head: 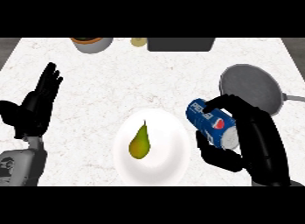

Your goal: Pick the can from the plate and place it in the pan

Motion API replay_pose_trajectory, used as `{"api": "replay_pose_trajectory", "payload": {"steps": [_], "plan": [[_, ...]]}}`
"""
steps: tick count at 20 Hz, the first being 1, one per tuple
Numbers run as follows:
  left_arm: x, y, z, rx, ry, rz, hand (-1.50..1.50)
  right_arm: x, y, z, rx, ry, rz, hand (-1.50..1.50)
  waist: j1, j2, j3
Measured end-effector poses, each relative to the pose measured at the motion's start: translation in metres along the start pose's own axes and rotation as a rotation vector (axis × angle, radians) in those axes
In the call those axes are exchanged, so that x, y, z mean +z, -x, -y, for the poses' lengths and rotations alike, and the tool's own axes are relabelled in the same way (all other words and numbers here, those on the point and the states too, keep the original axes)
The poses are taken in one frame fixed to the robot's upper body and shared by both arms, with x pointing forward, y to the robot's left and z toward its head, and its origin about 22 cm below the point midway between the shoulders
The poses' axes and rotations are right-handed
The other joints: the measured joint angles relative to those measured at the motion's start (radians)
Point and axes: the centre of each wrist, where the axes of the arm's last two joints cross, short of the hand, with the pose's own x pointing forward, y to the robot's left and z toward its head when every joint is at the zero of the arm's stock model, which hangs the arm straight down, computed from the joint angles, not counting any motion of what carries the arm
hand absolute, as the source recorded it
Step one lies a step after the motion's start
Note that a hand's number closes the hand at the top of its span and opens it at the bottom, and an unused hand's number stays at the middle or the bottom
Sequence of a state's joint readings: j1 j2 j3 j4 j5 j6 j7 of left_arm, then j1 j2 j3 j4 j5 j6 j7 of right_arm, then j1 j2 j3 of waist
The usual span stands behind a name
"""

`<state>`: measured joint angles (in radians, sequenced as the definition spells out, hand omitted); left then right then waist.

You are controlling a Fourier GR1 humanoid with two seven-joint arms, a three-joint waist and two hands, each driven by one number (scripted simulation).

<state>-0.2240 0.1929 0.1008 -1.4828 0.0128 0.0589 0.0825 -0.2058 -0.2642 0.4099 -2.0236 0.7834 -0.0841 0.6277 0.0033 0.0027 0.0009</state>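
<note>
The right hand (235, 144) is curled round the can (211, 122), its long axis tilted toward ten o'clock. The pan (251, 87) lies near, at one o'clock from it.

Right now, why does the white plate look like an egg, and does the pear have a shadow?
In the head view the plate looks stretched taller than wide, though it is round; the pear on it throws no clear shadow; the can in the right hand has blurry lettering.
</note>
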Motion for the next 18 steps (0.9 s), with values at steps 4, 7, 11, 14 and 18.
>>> {"api": "replay_pose_trajectory", "payload": {"steps": [4,7,11,14,18], "plan": [[-0.001,0.0,0.002,-0.001,0.006,0.003,0.0,-0.038,0.048,0.02,0.018,0.045,-0.042,1.5,0.003,0.002,0.0],[0.0,-0.001,0.003,-0.002,0.008,0.002,0.0,-0.062,0.086,0.03,0.045,0.087,-0.069,1.5,0.007,0.002,0.0],[-0.003,-0.006,0.002,0.0,0.018,0.01,0.0,-0.091,0.132,0.034,0.135,0.127,-0.092,1.5,0.019,0.006,0.0],[-0.005,-0.003,0.013,0.002,0.024,0.005,0.0,-0.105,0.167,0.038,0.203,0.155,-0.112,1.5,0.024,0.009,0.001],[-0.007,-0.003,0.022,0.006,0.038,0.012,0.0,-0.126,0.202,0.039,0.22,0.177,-0.135,1.5,0.035,0.013,0.002]]}}
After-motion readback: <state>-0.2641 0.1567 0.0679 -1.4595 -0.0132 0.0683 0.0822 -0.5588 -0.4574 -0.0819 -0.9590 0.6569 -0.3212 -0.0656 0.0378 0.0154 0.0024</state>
